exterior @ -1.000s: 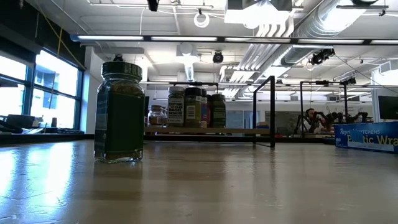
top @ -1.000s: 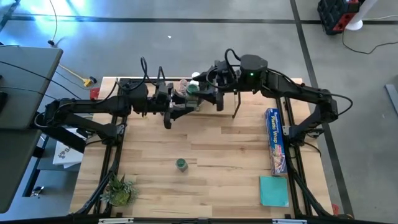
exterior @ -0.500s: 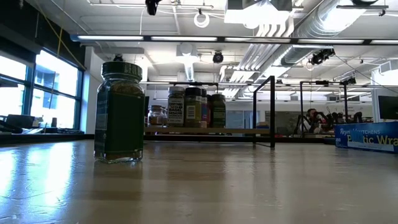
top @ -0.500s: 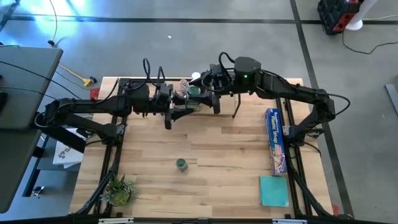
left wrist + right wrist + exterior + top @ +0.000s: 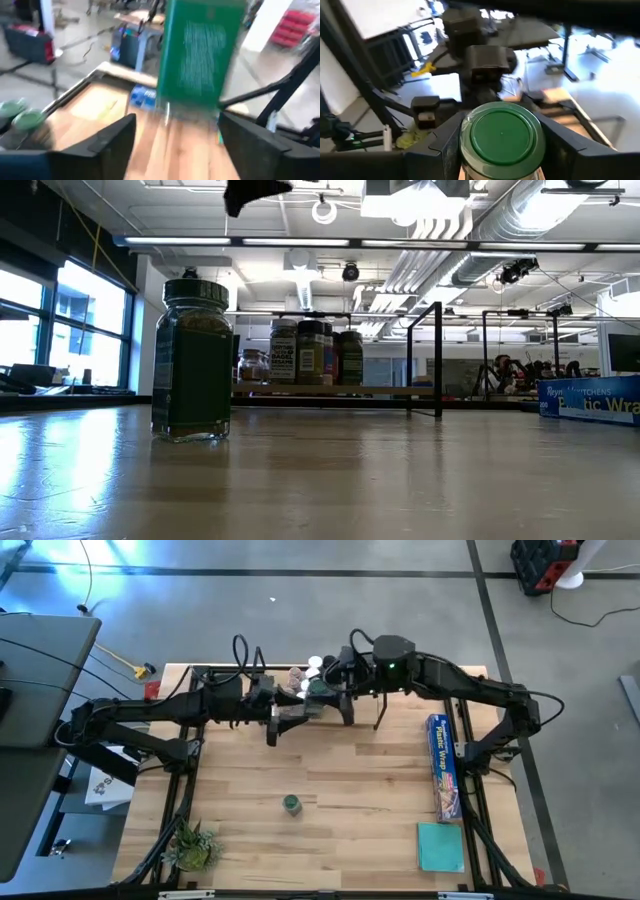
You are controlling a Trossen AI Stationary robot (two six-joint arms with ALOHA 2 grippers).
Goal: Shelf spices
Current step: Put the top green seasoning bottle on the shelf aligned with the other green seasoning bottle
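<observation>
A spice jar with a round green lid point(image 5: 501, 134) sat between the right gripper point(image 5: 501, 145)'s two dark fingers point(image 5: 437, 145), which stood close on either side of it, the lid facing the camera. Beyond the jar the other arm's dark gripper point(image 5: 485, 67) pointed toward it. Farther off lay a white sheet point(image 5: 442, 87) and something yellow point(image 5: 422, 70)

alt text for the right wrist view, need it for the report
A green-lidded spice jar stands upright between the right gripper's two dark fingers, seen from above its lid. Beyond it the left arm faces the camera, with floor and table frames blurred behind.
</observation>
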